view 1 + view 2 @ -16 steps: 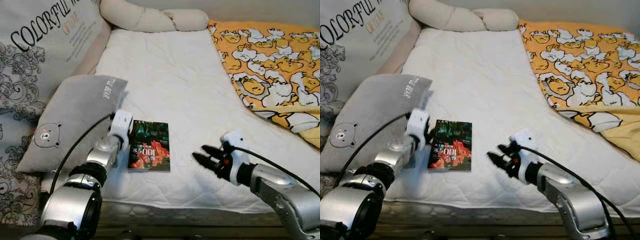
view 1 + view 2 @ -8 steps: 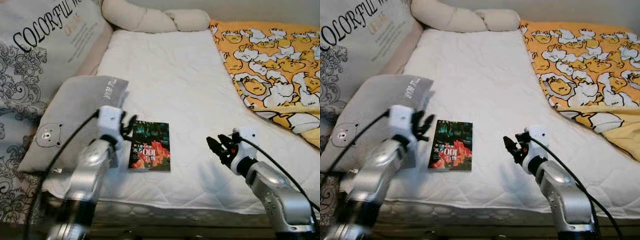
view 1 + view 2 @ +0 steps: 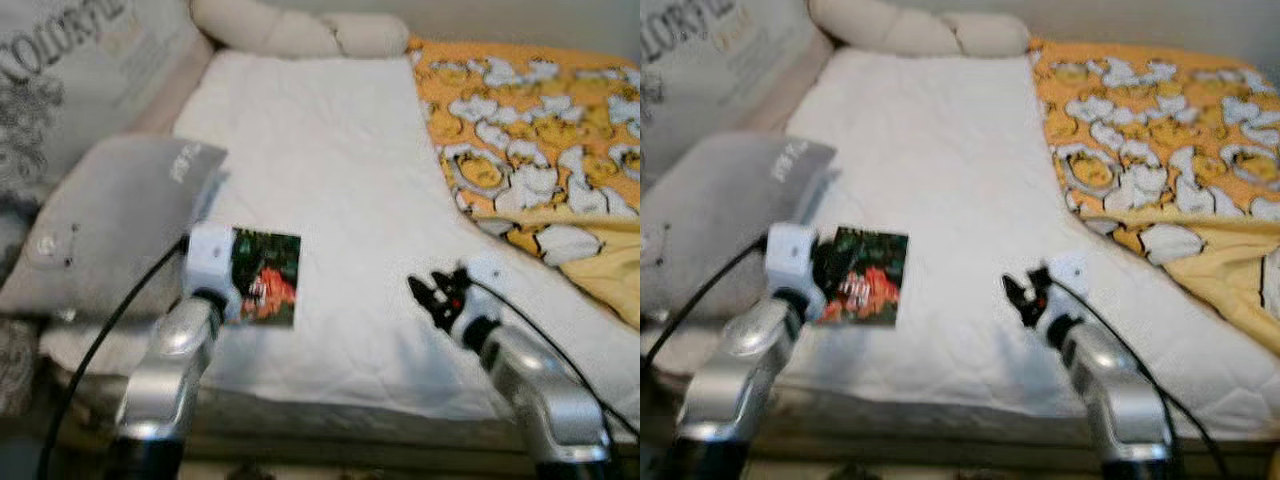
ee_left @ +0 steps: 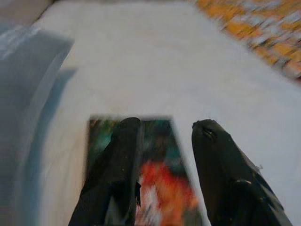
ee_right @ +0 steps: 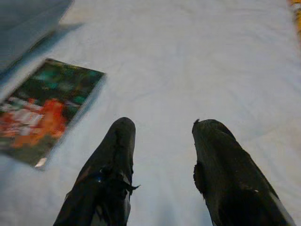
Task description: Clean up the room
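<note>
I've got the left gripper (image 3: 825, 268) right over the book (image 3: 864, 277) on the white mattress (image 3: 940, 150), right gripper (image 3: 1018, 296) well apart from it.

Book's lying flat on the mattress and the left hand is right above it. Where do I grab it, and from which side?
Judging by its pose, take the book by its long edge nearest the grey pillow, coming from that side with the open left hand. It lies flat, so one finger must press into the soft mattress beneath the edge.

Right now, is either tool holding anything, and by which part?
Nothing is held. The left tool hangs open over the book; the right tool is open above the bare mattress.
</note>
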Controlling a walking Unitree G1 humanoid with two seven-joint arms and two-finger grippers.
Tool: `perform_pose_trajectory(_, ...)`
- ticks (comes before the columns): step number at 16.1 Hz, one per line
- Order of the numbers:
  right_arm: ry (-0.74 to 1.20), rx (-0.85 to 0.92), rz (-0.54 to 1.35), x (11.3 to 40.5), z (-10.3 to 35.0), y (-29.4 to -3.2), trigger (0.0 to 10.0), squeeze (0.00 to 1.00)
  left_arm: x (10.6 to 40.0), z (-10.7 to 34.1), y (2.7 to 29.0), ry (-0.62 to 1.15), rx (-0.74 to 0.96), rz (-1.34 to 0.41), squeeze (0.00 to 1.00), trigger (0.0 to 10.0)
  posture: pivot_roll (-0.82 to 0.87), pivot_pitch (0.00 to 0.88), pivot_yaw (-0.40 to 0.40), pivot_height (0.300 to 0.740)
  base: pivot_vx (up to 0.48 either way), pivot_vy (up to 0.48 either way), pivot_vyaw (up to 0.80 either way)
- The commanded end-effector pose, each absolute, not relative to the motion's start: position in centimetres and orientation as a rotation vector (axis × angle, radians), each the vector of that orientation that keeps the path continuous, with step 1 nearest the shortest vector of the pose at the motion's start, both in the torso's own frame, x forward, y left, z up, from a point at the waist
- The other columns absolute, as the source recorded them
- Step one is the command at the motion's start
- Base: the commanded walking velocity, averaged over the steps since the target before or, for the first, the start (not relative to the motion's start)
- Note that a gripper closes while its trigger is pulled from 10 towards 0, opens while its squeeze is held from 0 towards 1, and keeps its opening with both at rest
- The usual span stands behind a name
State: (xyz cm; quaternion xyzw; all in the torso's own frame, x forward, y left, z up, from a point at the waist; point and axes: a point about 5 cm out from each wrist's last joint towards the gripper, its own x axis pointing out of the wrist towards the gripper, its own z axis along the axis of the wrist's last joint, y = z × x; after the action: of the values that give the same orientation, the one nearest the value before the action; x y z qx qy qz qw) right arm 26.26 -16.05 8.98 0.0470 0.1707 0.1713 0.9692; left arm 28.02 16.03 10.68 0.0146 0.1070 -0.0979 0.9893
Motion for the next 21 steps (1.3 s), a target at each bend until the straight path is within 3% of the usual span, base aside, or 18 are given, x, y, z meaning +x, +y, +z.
perform_pose_trajectory(1,0.344,0.086,0.315,26.1,8.92,-16.8,10.0,0.0,28.08,11.38,15.68,0.198,0.046,-0.201,0.0,10.0,-0.02,0.0,0.003,0.74,0.0,-0.48,0.0)
perform_pose_trajectory(6,0.343,0.109,0.296,26.1,8.88,-16.92,10.0,0.0,28.08,11.43,15.5,0.214,0.059,-0.205,0.0,10.0,-0.02,0.0,0.007,0.74,0.0,-0.48,0.0)
perform_pose_trajectory(7,0.339,0.118,0.296,26.12,8.94,-16.9,10.0,0.64,28.08,11.39,15.45,0.223,0.044,-0.208,0.0,10.0,-0.02,0.0,0.008,0.74,0.0,-0.48,0.0)
perform_pose_trajectory(8,0.337,0.126,0.293,26.14,8.97,-16.89,10.0,0.97,28.07,11.38,15.37,0.23,0.023,-0.212,0.22,10.0,-0.02,0.0,0.009,0.74,0.0,-0.48,0.0)
perform_pose_trajectory(9,0.335,0.128,0.294,26.17,9.02,-16.88,10.0,1.0,28.08,11.4,15.31,0.236,0.007,-0.215,0.96,10.0,-0.02,0.0,0.011,0.74,0.0,-0.48,0.0)
perform_pose_trajectory(10,0.332,0.127,0.295,26.22,9.08,-16.89,10.0,1.0,28.1,11.41,15.26,0.242,0.0,-0.217,1.0,10.0,-0.03,0.0,0.012,0.74,0.0,-0.48,0.0)
perform_pose_trajectory(21,0.319,0.08,0.294,26.45,9.22,-17.22,10.0,1.0,28.3,11.62,15.27,0.235,0.04,-0.208,1.0,10.0,-0.03,0.0,0.018,0.74,0.0,-0.48,0.0)
